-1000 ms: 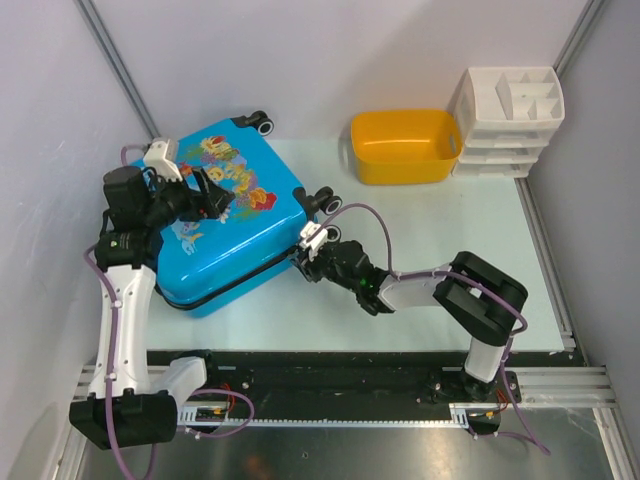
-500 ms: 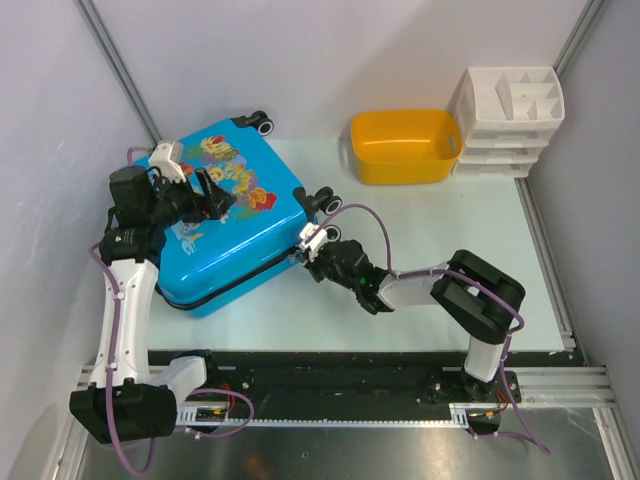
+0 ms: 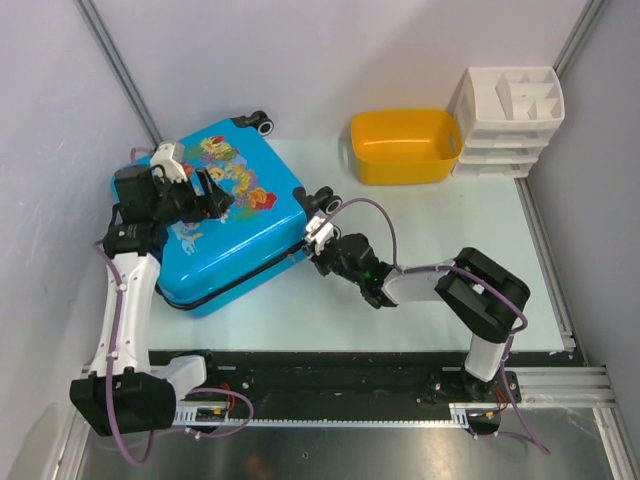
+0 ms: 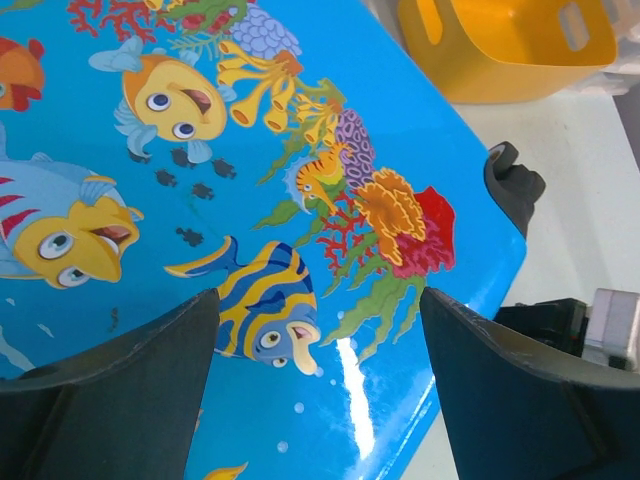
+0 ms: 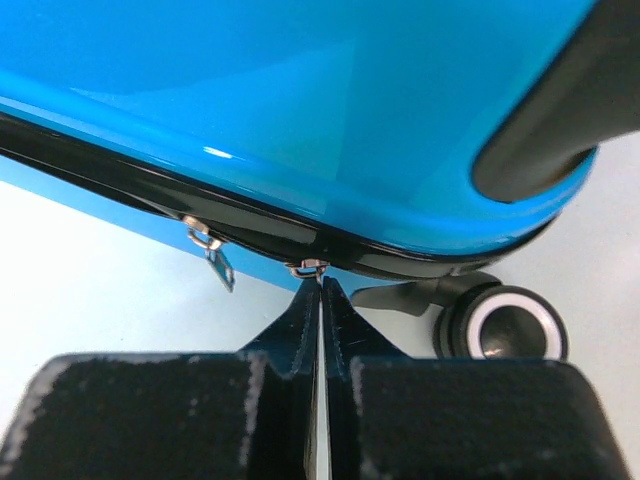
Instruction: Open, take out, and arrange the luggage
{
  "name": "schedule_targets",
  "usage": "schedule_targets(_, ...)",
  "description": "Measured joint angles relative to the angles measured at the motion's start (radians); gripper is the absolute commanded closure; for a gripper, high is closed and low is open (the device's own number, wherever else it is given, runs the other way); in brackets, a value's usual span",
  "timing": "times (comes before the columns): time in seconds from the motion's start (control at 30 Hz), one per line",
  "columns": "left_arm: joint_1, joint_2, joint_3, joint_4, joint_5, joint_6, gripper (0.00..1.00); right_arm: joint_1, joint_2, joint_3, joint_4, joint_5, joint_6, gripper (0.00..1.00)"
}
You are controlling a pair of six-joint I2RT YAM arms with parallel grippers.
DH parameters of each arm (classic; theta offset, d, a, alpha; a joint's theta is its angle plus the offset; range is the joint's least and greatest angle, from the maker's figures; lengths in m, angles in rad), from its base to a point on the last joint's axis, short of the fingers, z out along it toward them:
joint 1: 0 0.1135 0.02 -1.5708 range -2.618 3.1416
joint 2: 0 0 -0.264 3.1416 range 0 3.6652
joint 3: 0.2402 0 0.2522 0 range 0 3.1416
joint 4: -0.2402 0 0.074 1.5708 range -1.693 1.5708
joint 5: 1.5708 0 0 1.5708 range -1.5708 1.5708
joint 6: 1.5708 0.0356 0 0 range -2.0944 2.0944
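Luggage [image 3: 225, 215] lies closed, fish side up, left on the worktop [image 3: 450, 220]; yellow tub [image 3: 405, 172] and white drawer unit [image 3: 505, 140] sit far right. Left fingers [image 4: 110, 380] are spread wide just over the lid. Right fingers [image 5: 200, 410] are clamped on a zipper pull [image 5: 310, 267] at the near-right edge; they were apart a second ago.
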State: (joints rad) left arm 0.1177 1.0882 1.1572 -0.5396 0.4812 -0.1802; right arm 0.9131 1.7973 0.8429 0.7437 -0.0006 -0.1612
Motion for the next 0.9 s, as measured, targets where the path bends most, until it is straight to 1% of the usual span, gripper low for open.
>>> schedule_targets(0.23, 0.000, 0.041, 0.000, 0.000, -0.035, 0.014, 0.14, -0.071, -0.020, -0.004, -0.033, -0.038, -0.037, 1.00)
schedule_targets(0.37, 0.000, 0.068, 0.000, 0.001, -0.053, 0.026, 0.14, -0.158, -0.021, -0.004, -0.019, -0.070, -0.076, 1.00)
schedule_targets(0.6, 0.000, 0.114, 0.024, 0.026, -0.061, 0.051, 0.14, -0.277, -0.012, -0.004, 0.020, -0.234, -0.118, 1.00)
schedule_targets(0.73, 0.000, 0.164, 0.058, 0.034, -0.061, 0.060, 0.16, -0.341, 0.041, 0.000, 0.105, -0.336, -0.129, 1.00)
schedule_targets(0.9, 0.000, 0.228, 0.105, 0.044, -0.060, 0.081, 0.17, -0.393, 0.131, 0.034, 0.217, -0.465, -0.109, 1.00)
